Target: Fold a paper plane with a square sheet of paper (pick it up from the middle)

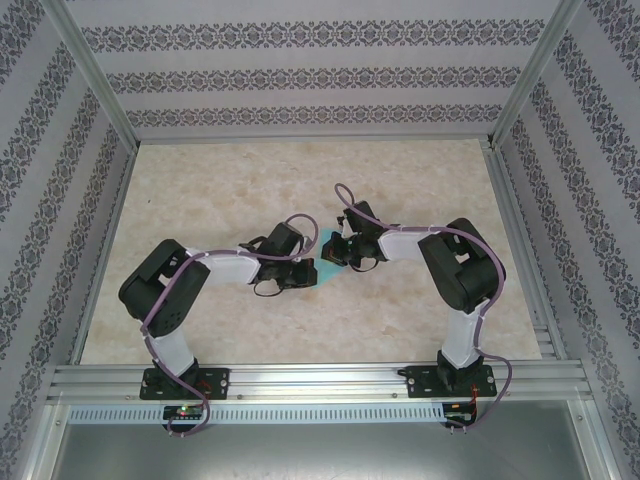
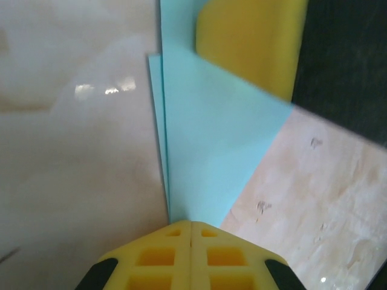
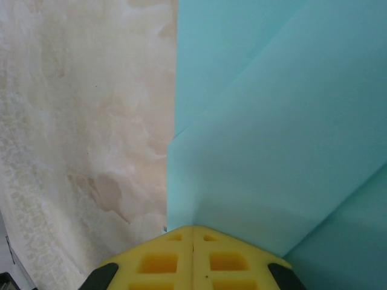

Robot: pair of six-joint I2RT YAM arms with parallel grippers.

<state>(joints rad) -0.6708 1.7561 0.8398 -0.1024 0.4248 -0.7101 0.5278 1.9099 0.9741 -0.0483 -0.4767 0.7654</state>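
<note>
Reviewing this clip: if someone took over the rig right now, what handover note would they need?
Left gripper: shut on the turquoise paper, pinching it where it narrows to a point.
Right gripper: shut on the same paper, facing the left one.
Paper: over the middle of the table, between the two grippers, with overlapping folded layers visible.
Done: some folds are in and both grippers have hold of the paper.
Left: whether the plane is finished cannot be told from here; likely more folding or creasing, then release.
</note>
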